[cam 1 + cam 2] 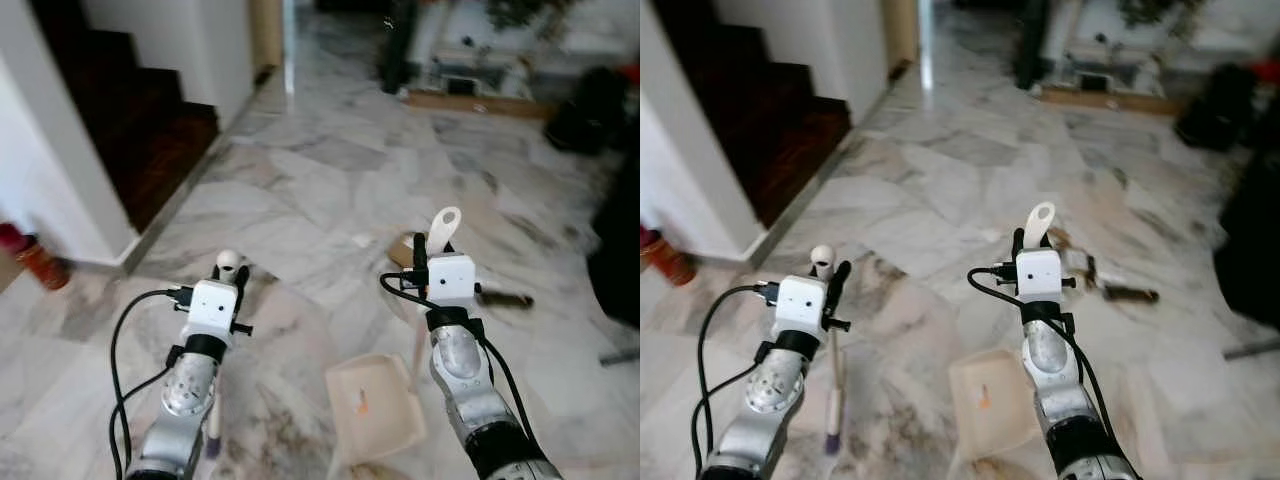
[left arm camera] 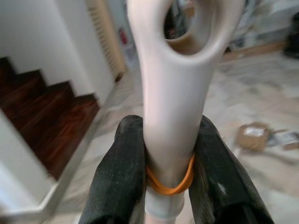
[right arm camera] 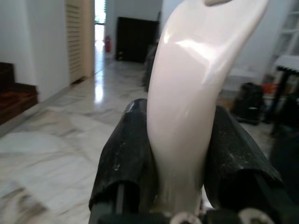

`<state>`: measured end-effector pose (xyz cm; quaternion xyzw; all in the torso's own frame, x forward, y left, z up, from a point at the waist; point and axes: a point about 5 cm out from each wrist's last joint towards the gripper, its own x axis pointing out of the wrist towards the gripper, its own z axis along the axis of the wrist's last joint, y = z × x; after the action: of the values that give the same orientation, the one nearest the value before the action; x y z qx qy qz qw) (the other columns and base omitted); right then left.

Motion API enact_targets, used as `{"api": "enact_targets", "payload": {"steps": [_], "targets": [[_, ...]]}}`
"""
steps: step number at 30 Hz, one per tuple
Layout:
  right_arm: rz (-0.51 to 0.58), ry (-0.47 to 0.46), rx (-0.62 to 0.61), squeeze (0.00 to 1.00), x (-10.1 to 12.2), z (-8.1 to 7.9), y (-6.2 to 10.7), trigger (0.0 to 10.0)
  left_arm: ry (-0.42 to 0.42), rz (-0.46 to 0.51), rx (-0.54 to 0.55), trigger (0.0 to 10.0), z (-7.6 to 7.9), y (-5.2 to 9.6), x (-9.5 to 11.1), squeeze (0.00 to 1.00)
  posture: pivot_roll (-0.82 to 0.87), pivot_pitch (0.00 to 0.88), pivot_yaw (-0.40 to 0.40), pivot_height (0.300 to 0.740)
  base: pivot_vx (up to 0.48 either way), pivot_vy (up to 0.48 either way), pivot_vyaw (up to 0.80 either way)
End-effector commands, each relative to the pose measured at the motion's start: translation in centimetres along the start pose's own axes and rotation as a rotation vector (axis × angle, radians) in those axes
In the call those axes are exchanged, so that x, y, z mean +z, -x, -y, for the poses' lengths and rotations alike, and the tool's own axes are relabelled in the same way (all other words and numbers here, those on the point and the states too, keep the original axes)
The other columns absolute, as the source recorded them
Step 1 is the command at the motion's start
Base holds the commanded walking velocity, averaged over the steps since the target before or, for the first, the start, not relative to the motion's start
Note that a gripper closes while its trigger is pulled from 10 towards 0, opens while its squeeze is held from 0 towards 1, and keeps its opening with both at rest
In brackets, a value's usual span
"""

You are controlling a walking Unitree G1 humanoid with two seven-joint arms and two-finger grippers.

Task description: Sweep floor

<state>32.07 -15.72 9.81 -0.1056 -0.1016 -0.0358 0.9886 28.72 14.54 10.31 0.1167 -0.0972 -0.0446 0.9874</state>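
The left gripper holds the broom handle near its top end, jaws closed on the shaft from both sides. The grip sits just below the hanging eye, so the broom hangs upright and the head can reach the floor beside the robot's left side. An orange rubber band circles the shaft at the grip point; its purpose is judged to be added friction against the smooth plastic.

The right gripper holds the dustpan handle in the same manner, jaws closed on its flattened upper part. The dustpan hangs below this arm with its tray close to the floor, mouth toward the robot, ready to receive debris.

Materials:
- Both handles are glossy cream plastic, rounded, each ending in a loop for hanging.
- The dustpan tray is the same cream plastic, shallow, with a small orange mark inside.
- The fingers are matte black and slightly textured.
- The floor is polished marble, grey-veined with brown patches, and reflective.

Debris lies ahead of the right arm: a flattened cardboard piece and a dark elongated item just to the right of it. A dark wooden staircase rises at the left edge of the floor.
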Motion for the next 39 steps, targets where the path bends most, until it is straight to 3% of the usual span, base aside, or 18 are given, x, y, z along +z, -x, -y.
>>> {"api": "enact_targets", "payload": {"steps": [1, 14, 23, 39], "targets": [[0.052, 0.01, 0.018, 0.0, 1.18, -0.4, -0.64, 10.0, 0.006, 0.045, 0.005, 10.0, -0.25, -0.24, 0.8, 0.0, 0.13, 0.0, 0.018, 0.74, 0.0, 0.0, -0.8], [0.059, 0.022, 0.037, 0.0, 1.36, -0.85, -0.64, 10.0, 0.017, 0.037, 0.011, 10.0, -0.24, -0.36, 0.93, 0.0, 0.13, 0.0, 0.017, 0.74, 0.0, 0.0, -0.14], [0.074, 0.027, 0.075, 0.0, 1.49, -1.21, -0.46, 10.0, 0.022, 0.031, 0.031, 10.0, -0.58, -0.53, 0.93, 0.0, 0.13, 0.0, 0.018, 0.74, 0.363, 0.0, 0.61], [0.079, 0.004, 0.089, 0.0, 1.6, -1.39, -0.42, 10.0, 0.019, 0.028, 0.025, 10.0, -0.44, -0.54, 0.88, 0.0, 0.13, 0.0, 0.016, 0.74, 0.405, 0.0, 0.0]]}}
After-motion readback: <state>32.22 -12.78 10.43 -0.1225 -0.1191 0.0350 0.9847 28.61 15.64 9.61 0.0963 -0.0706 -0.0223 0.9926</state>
